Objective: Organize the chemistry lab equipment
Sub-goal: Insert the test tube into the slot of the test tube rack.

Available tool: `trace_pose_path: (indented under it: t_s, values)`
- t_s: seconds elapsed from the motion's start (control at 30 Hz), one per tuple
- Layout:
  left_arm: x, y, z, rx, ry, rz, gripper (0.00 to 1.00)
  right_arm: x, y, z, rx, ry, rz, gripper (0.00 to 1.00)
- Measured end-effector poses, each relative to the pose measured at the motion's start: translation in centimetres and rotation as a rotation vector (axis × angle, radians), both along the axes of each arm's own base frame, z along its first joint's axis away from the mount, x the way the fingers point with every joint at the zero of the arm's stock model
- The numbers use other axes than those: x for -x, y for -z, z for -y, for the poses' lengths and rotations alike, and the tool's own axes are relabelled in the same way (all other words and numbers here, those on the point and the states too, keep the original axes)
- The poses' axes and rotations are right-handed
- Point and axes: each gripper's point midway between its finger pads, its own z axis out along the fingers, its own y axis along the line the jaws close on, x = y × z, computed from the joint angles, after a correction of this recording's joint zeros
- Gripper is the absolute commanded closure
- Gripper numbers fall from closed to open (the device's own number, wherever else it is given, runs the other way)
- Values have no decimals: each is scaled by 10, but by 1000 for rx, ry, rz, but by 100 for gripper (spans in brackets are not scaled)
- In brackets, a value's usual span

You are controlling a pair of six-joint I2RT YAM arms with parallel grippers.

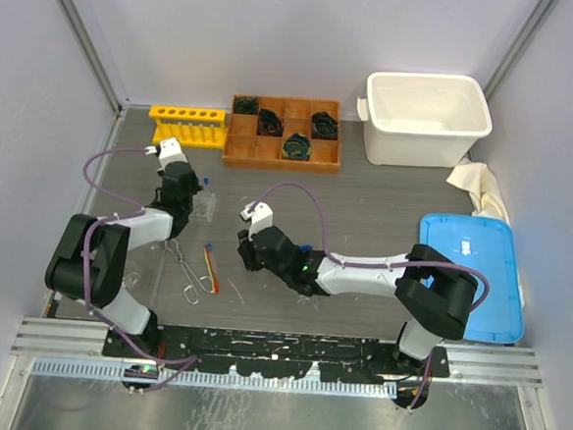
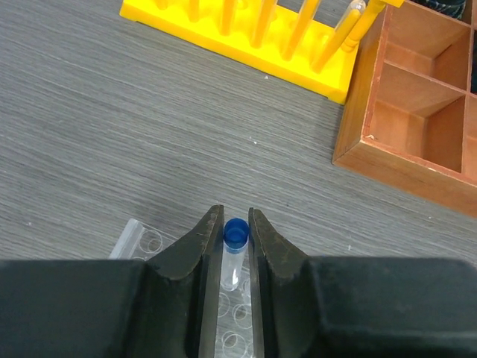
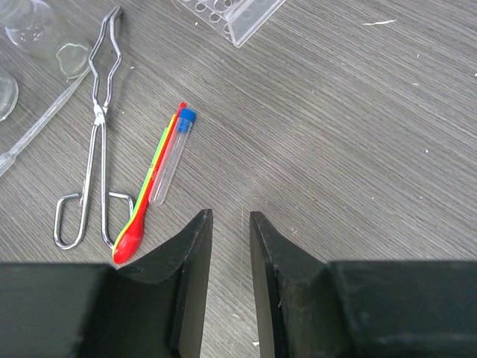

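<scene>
Pinching tube [image 2: 235,261] in left claw [image 2: 235,218], cap uppermost, long axis across fingers [image 2: 186,257]; facing rack [image 2: 246,46] ahead, well apart. Holding right claw [image 3: 229,218] spread, empty, farther from rack.

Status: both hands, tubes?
Left hand shut on blue-capped tube at clear rack. Right hand open, empty, near loose tube. Nothing blocking yellow rack.

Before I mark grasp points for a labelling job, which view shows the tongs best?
The right wrist view: the tongs lie whole and close up, with both finger loops, the pivot and the tips clear. The top view shows them whole but small and thin. The left wrist view does not show them.
</scene>
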Motion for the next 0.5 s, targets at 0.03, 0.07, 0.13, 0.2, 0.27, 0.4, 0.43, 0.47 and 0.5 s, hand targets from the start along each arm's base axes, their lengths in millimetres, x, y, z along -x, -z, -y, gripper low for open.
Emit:
trace_pose_path:
  t_s: [0.03, 0.07, 0.13, 0.2, 0.27, 0.4, 0.43, 0.47, 0.5]
  values:
    - [-1, 0, 1, 0, 4, -3, 74, 0, 0, 0, 0, 0, 0, 67]
    - [-1, 0, 2, 1, 7, -5, 72, 0, 0, 0, 0, 0, 0, 67]
    - [-1, 0, 3, 1, 12, -9, 68, -1, 0, 0, 0, 2, -1, 67]
    - [-1, 1, 4, 2, 14, -12, 65, -1, 0, 0, 0, 1, -1, 67]
    - [0, 2, 4, 1, 15, -19, 60, -1, 0, 0, -1, 1, -1, 67]
    - [4, 1, 3, 8, 8, -31, 55, 0, 0, 0, -3, -3, -6, 65]
    - [7, -1, 2, 21, 1, -36, 55, 1, 0, 0, -4, -4, -7, 65]
    - [8, -2, 2, 21, 1, -39, 54, 1, 0, -1, -4, -7, -8, 65]
    - [11, -4, 2, 30, -6, -46, 54, 2, 1, -1, -2, -9, -11, 64]
